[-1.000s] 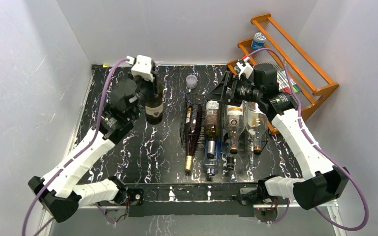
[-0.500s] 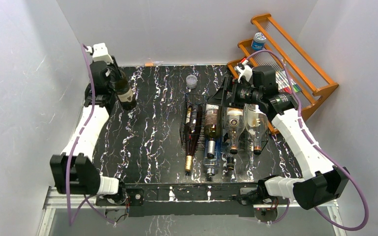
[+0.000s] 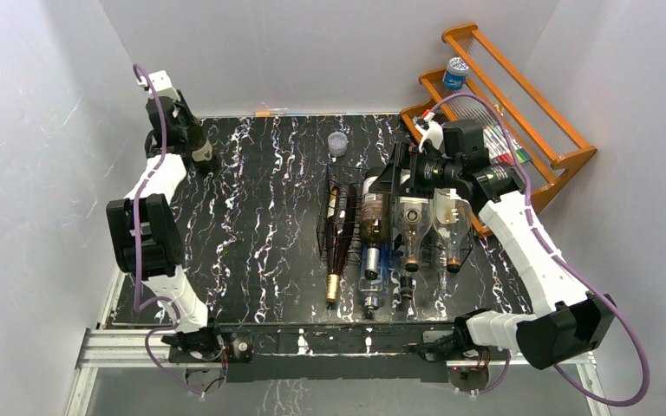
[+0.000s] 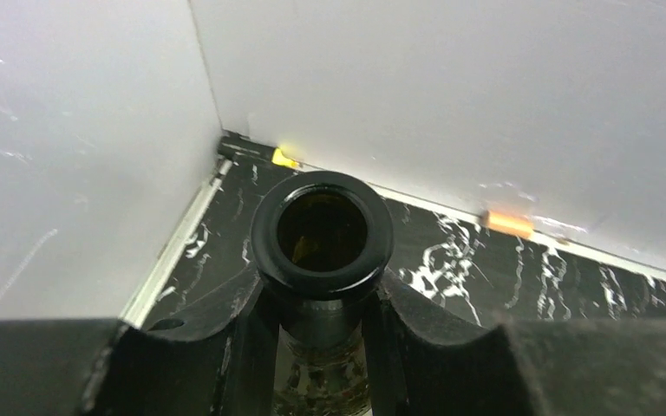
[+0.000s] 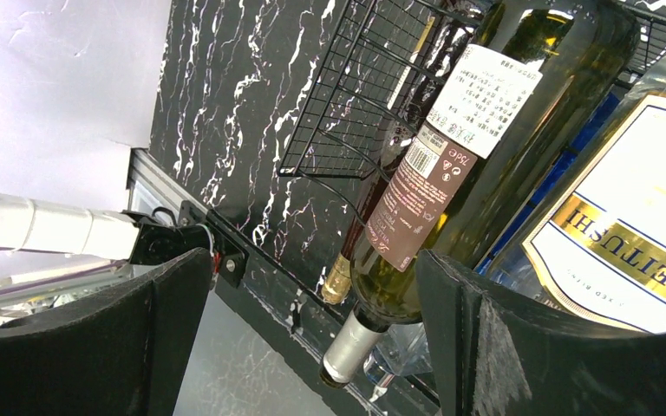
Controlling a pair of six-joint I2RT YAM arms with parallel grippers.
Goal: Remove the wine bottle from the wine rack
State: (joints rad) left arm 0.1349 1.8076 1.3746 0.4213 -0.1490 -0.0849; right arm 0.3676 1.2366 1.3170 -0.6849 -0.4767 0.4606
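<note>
The marbled table [image 3: 260, 225] carries a wine rack [image 3: 336, 184] and cup [image 3: 337, 143].

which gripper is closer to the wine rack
Right. The right gripper is open over the rack's far end, above a green bottle. The left gripper is at the table's far left corner, shut on a dark bottle.

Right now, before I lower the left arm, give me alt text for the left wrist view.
A dark bottle, open mouth toward the camera, is clamped at the neck between the fingers of the left gripper. Behind it, the black marbled table meets two white walls at a corner.
</note>
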